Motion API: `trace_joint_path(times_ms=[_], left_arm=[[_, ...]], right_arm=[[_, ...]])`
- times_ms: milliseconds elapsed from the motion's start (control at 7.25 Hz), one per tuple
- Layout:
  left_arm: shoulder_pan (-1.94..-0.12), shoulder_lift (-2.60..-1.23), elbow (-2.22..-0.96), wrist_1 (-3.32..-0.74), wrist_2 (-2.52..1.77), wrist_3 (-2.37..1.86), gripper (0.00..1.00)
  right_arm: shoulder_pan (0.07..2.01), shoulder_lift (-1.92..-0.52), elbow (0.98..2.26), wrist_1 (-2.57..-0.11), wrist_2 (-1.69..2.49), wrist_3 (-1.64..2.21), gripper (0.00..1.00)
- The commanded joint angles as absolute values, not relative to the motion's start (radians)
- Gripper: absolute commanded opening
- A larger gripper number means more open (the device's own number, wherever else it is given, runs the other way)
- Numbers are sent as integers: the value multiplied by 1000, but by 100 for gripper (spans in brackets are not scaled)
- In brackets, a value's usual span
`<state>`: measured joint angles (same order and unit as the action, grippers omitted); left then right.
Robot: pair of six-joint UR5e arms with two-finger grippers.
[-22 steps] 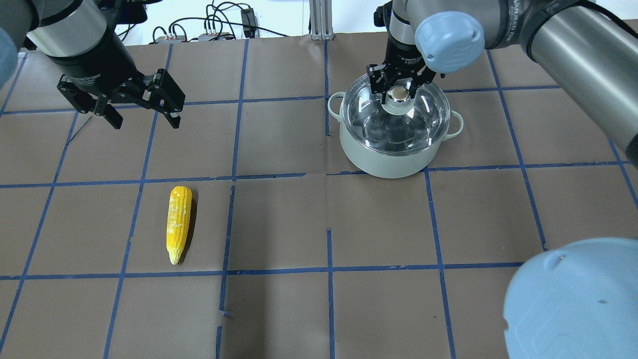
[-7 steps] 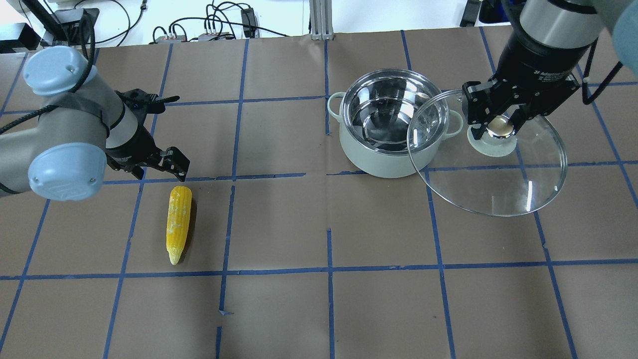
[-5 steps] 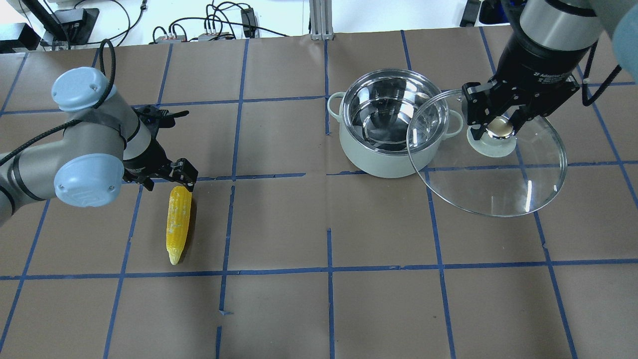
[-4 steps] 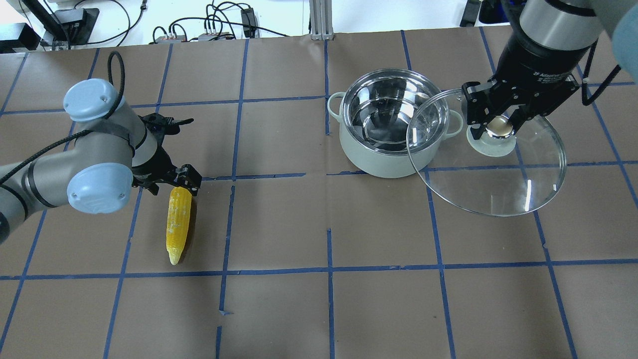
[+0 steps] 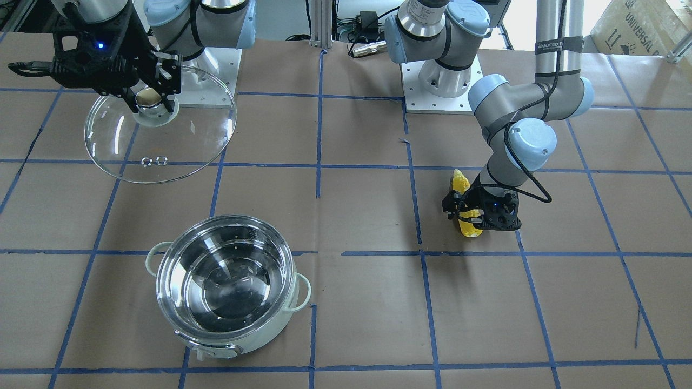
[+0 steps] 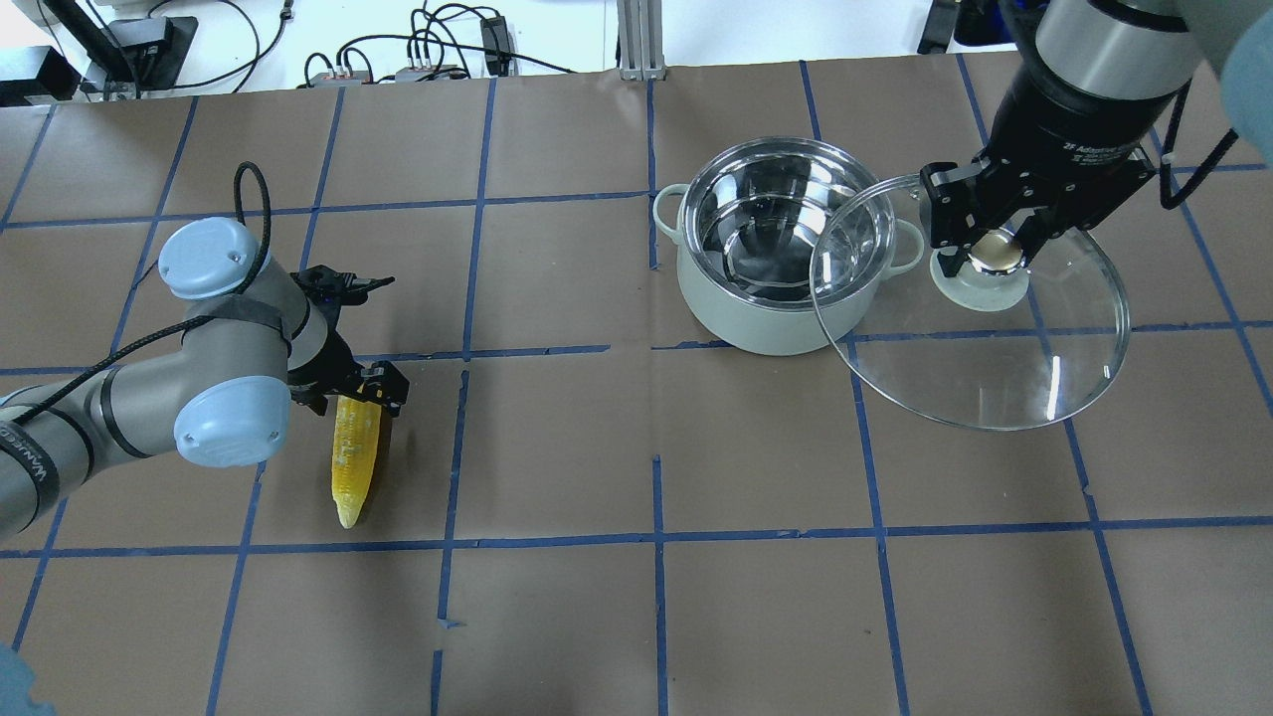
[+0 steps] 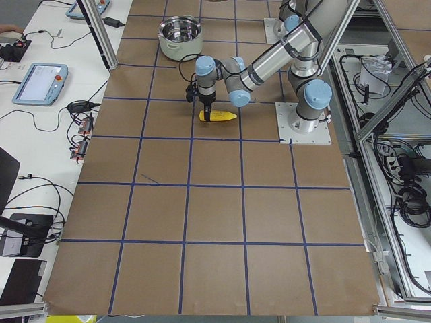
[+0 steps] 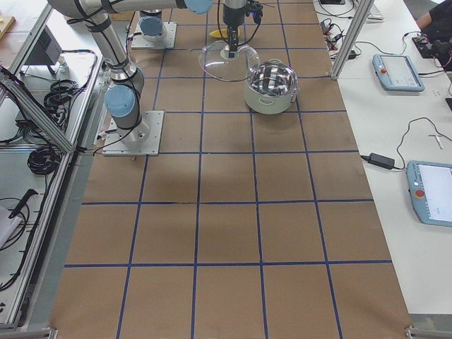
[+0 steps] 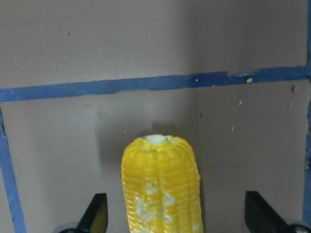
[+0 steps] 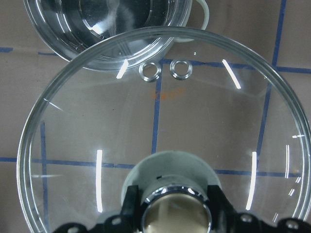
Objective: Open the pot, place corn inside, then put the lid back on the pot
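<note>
The corn [image 6: 355, 467] lies on the table at the left, thick end away from me. My left gripper [image 6: 356, 398] is open and low over that thick end. The left wrist view shows the corn [image 9: 160, 189] between the fingers [image 9: 95, 213], with gaps on both sides. The pot [image 6: 766, 318] stands open at the back right, its steel inside empty. My right gripper [image 6: 985, 254] is shut on the knob of the glass lid [image 6: 995, 368] and holds it in the air just right of the pot, overlapping its rim. The lid fills the right wrist view [image 10: 155, 121].
The table is brown paper with a grid of blue tape lines [image 6: 656, 537]. Cables and power strips [image 6: 428, 60] lie beyond the far edge. In the front-facing view the arm bases [image 5: 440, 81] stand at the top.
My right gripper lifted the lid off the pot and carried it right; it now holds still. My left arm swung down and forward, bringing its open gripper over the corn's thick end.
</note>
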<state>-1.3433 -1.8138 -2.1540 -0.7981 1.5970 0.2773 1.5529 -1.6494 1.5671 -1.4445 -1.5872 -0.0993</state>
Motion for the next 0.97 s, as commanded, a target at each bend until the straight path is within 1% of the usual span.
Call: trace_joint_path(times_ms=[0, 138, 414, 552, 828], left_arm=[[-1341, -1809, -2154, -804, 1597, 276, 38], [-1341, -1809, -2149, -804, 1592, 275, 21], [-1368, -1802, -2087, -854, 1582, 212, 19], [-1409, -1784, -2018, -958, 1563, 166, 19], [-1558, -1799, -1813, -1125, 1556, -1, 19]], right_arm=[[1549, -1649, 1566, -1445, -1586, -103, 25], [1549, -1649, 1568, -1447, -1586, -104, 25], [1549, -1651, 1568, -1448, -1589, -104, 25], [1545, -1651, 1568, -1448, -1591, -106, 25], [1552, -1651, 1569, -1448, -1589, -97, 25]])
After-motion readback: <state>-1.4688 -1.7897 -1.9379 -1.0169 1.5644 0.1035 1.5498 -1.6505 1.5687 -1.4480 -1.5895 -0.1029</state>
